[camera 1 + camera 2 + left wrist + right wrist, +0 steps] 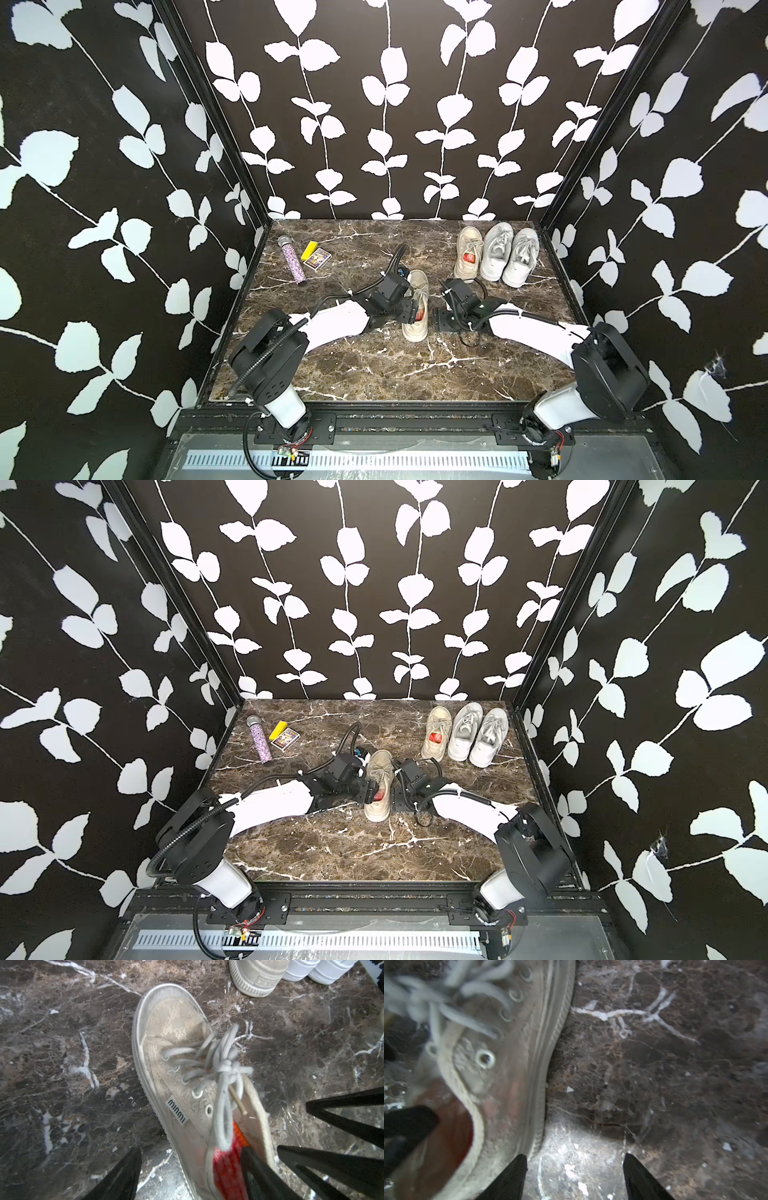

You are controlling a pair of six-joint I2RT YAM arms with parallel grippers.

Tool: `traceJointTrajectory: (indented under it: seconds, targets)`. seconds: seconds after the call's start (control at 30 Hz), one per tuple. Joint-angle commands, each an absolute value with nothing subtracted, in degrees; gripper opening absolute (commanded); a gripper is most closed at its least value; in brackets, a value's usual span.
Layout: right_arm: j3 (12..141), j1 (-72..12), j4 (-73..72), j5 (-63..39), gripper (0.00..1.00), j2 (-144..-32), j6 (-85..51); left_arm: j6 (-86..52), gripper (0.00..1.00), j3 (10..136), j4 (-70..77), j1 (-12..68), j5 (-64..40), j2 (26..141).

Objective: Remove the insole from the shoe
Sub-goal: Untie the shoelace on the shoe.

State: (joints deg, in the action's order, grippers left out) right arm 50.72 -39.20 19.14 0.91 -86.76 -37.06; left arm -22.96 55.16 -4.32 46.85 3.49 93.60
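The beige laced shoe (415, 328) (379, 810) lies mid-table, toe toward the back wall. Its red insole (421, 314) (226, 1167) (446, 1136) shows through the heel opening. My left gripper (411, 313) (192, 1150) is open and straddles the shoe's left wall. One of its fingers (255, 1169) rests inside on the insole, and the other (124, 1174) is outside, apart from the sole. My right gripper (440, 321) (574, 1167) is open on the marble just right of the shoe, with nothing between its fingers.
A second beige shoe (468, 253) and a pair of white sneakers (505, 254) stand at the back right. At the back left lie a glittery purple microphone (293, 261), a yellow block (308, 249) and a small card box (316, 259). Patterned walls enclose three sides.
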Motion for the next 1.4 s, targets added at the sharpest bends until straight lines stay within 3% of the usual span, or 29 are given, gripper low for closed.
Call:
traceJointTrajectory:
  seconds: [0.0, 0.57, 0.83, 1.0, 1.37]
  targets:
    - [52.37, -38.96, 16.0, -0.82, 0.73, -88.01, -38.63, -23.19, 0.7, 56.17, -2.46, 46.76, 3.36, 94.29]
    - [55.85, -39.02, 12.98, -3.23, 0.64, -95.39, -38.15, -28.94, 0.33, 50.08, 8.75, 41.63, -2.89, 94.75]
    - [55.45, -38.97, 15.9, 0.85, 0.58, -89.08, -37.23, -31.52, 0.18, 47.66, 15.18, 41.65, -8.92, 94.53]
    - [51.24, -38.99, 9.24, -0.03, 0.54, -82.85, -39.78, -34.17, 0.07, 46.94, 20.17, 43.42, -9.86, 94.17]
    - [52.01, -39.7, 4.39, -2.91, 0.43, -80.32, -43.53, -40.85, 0.07, 46.15, 20.99, 48.25, -0.76, 91.58]
